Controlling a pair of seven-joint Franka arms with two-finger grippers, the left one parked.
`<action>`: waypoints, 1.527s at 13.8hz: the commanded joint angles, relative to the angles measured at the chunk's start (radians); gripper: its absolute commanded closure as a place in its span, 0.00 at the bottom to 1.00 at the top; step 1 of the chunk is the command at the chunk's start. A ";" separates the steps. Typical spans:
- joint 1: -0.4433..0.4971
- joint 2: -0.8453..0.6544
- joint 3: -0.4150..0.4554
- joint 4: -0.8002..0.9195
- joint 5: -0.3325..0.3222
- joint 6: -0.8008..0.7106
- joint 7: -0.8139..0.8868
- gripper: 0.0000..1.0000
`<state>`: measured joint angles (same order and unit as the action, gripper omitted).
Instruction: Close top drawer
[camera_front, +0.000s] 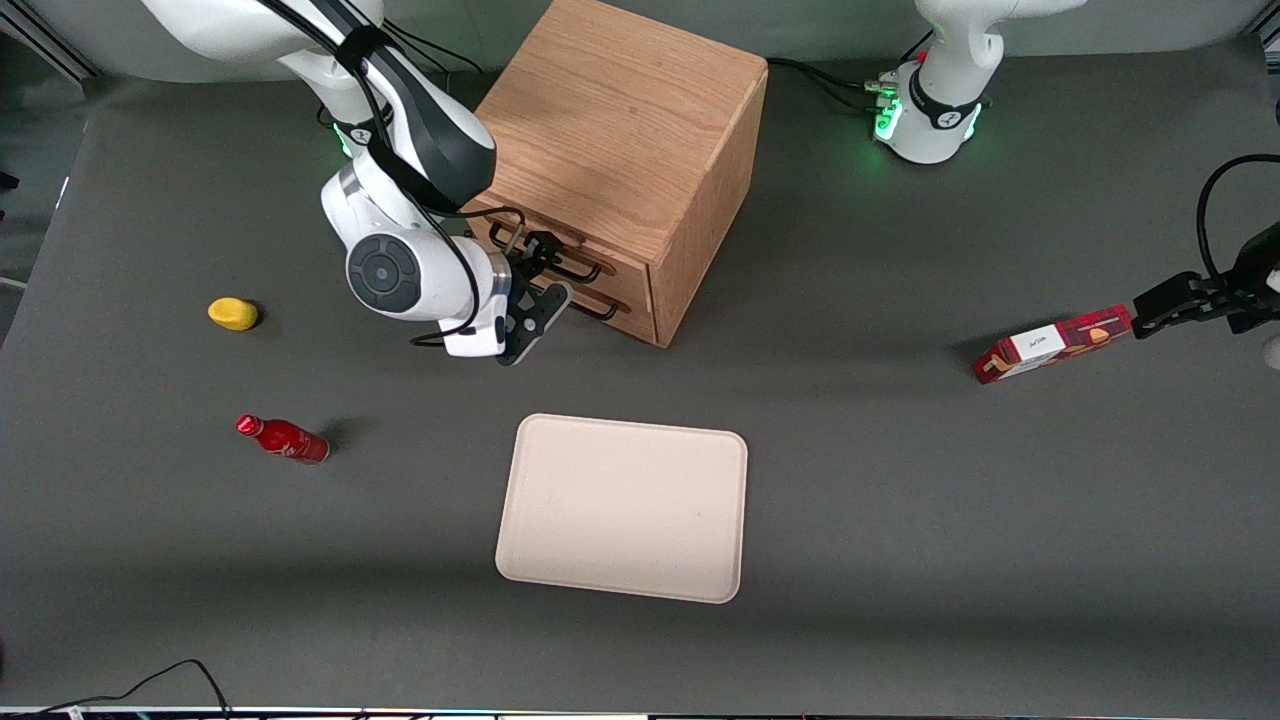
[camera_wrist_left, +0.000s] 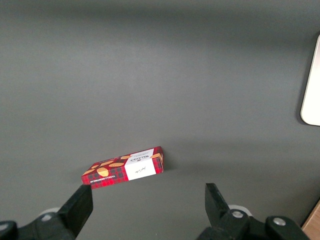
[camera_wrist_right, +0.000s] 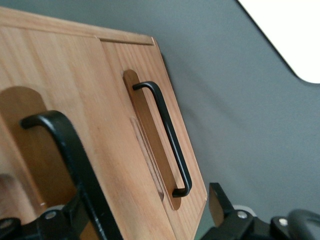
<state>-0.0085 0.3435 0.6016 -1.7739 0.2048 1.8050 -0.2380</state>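
My jaws stand apart, hanging just in front of the oak cabinet (camera_front: 620, 120), level with its two drawer fronts. The top drawer (camera_wrist_right: 60, 85) sits in the cabinet's upper slot, directly before my wrist. Its black wire handle (camera_wrist_right: 75, 160) runs close by one of my fingers (camera_wrist_right: 50, 220), but I am not clamped on it. I cannot tell whether its front lies flush with the cabinet face. Beneath it is the lower drawer (camera_wrist_right: 125, 75), with its own thin black handle (camera_wrist_right: 167, 135) set over an oblong recess in the panel.

The cabinet stands on a dark grey matte counter (camera_front: 900, 500), turned at an angle so that one corner points toward the front camera. A pale cream tray (camera_front: 625, 505) with rounded corners lies flat on the counter, nearer to the front camera than the cabinet and well apart from it.

Toward my working end of the counter there is a small yellow rounded object (camera_front: 233, 313). A red bottle (camera_front: 283, 438) stands upright nearer to the front camera than that object. The two are apart from each other and from the tray.

Toward the parked arm's end lies a red tartan-patterned box (camera_front: 1050, 345) with a white label, resting on the bare counter.

A black cable (camera_front: 150, 685) loops at the counter edge closest to the front camera. A light grey wall strip (camera_front: 820, 25) shows along the counter's farthest edge.
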 joint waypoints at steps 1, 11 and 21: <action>-0.017 -0.009 0.007 0.057 0.004 -0.044 0.023 0.00; -0.028 -0.113 -0.173 0.176 -0.011 -0.089 0.058 0.00; -0.027 -0.259 -0.431 0.182 -0.223 -0.205 0.344 0.00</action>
<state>-0.0496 0.1227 0.2162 -1.5828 0.0004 1.6261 0.0640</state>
